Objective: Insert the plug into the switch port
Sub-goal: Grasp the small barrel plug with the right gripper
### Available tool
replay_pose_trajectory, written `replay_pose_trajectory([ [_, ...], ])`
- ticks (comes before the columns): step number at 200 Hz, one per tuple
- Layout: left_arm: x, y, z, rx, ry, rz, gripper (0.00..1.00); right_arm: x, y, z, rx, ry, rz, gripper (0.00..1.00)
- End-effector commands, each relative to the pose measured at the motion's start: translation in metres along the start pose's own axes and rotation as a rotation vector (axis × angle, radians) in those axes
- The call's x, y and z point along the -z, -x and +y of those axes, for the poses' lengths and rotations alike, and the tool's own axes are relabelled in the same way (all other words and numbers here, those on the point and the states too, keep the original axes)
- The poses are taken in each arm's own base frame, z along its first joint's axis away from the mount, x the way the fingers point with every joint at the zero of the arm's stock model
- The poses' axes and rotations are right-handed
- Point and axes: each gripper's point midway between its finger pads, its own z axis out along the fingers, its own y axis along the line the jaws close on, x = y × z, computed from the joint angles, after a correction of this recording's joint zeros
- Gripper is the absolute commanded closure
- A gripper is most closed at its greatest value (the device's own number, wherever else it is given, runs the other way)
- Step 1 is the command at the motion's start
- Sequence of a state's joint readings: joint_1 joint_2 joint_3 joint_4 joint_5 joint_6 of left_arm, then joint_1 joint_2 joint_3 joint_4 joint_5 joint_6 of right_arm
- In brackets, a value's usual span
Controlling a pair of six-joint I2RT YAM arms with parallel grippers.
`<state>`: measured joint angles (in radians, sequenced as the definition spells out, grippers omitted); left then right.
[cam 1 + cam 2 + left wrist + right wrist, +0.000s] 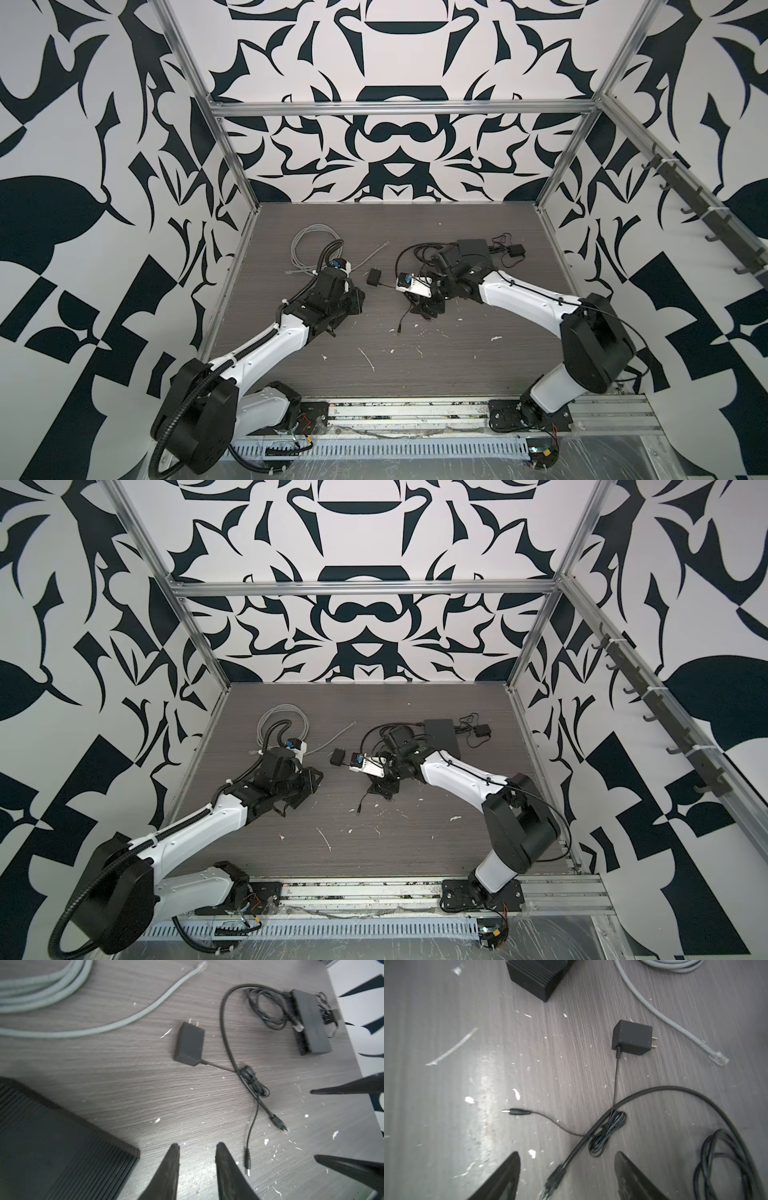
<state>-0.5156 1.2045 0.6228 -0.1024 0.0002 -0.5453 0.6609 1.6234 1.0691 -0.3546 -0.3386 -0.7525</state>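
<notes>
The switch (311, 1022) is a flat black box at the back right of the table, seen in both top views (471, 249) (440, 729), with cables in it. A black cable runs from it to a free clear-tipped plug (280, 1126). That plug (553, 1178) lies on the table below my right gripper (567, 1153), which is open and not touching it. My left gripper (197, 1145) is partly open with nothing between its fingers, well above bare table. In both top views the two grippers (359, 301) (426, 313) face each other mid-table.
A black ribbed box (52, 1147) sits close beside the left fingers. A black power adapter (372, 276) lies between the grippers, its thin lead ending in a barrel plug (517, 1112). A coiled grey cable (309, 245) lies back left. White flecks litter the table.
</notes>
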Motion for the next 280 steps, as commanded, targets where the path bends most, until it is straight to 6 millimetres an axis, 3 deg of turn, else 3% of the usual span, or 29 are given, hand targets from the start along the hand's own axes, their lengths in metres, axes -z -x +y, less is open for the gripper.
replay_pose_trajectory([
  [1,0.000,0.015,0.008,0.110,0.025,-0.014,0.67,-0.010,-0.007,0.003,0.165,-0.079,0.142,0.15],
  [30,0.002,0.021,0.021,0.173,0.044,-0.029,0.66,-0.014,-0.015,0.012,0.245,-0.091,0.214,0.13],
  [76,0.011,0.029,0.040,0.239,0.075,-0.072,0.65,-0.035,-0.011,0.025,0.324,-0.071,0.233,0.19],
  [149,0.020,0.035,0.049,0.256,0.075,-0.103,0.65,-0.059,-0.005,0.032,0.307,-0.011,0.228,0.29],
  [183,0.022,0.038,0.050,0.260,0.065,-0.116,0.65,-0.067,0.002,0.040,0.262,0.049,0.213,0.47],
  [240,0.025,0.039,0.050,0.253,0.062,-0.122,0.65,-0.072,0.013,0.052,0.215,0.142,0.176,0.55],
  [266,0.024,0.039,0.052,0.258,0.063,-0.121,0.65,-0.078,0.011,0.055,0.198,0.178,0.186,0.71],
  [280,0.025,0.039,0.052,0.255,0.063,-0.123,0.65,-0.082,0.008,0.058,0.190,0.196,0.197,0.73],
])
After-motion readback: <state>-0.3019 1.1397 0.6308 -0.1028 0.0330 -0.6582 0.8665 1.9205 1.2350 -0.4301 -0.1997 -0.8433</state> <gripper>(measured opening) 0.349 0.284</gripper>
